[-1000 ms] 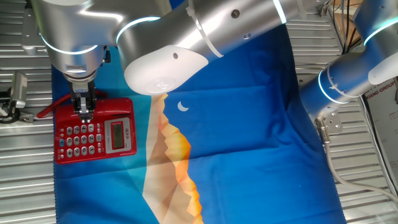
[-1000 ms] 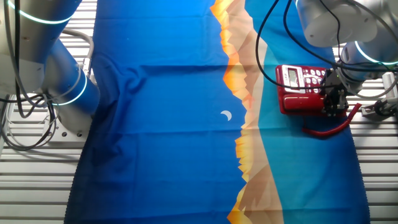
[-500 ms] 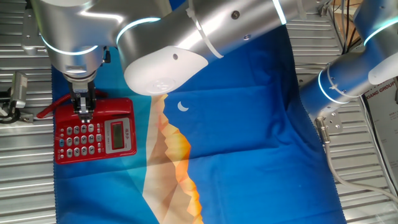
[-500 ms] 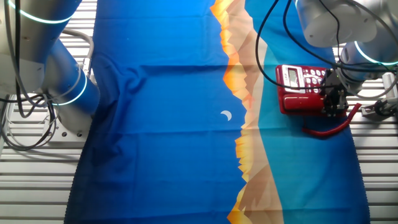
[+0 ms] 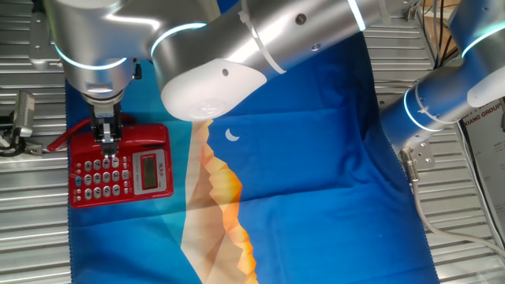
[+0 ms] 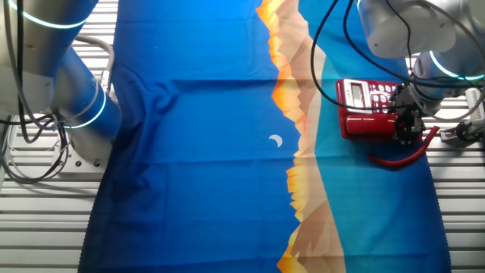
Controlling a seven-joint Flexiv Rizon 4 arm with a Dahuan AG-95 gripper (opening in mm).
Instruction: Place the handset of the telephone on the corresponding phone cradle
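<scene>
Red telephone (image 5: pixel 122 166) — display label unreadable from my station. Arm stays vertically over the handset (image 5: pixel 118 132); pincer (image 5: pixel 106 142) pinches it at the phone cradle (image 6: pixel 371 125).

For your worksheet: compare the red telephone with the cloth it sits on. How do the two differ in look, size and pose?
The telephone is one solid glossy red with grey buttons; the cloth is matte, blue with an orange-tan mountain band and a white crescent. The telephone is small and boxy, standing up off the surface; the cloth is far larger and lies flat, with a few wrinkles. The pincer is down at the telephone, not the cloth. Both rest on the ribbed metal table.
</scene>
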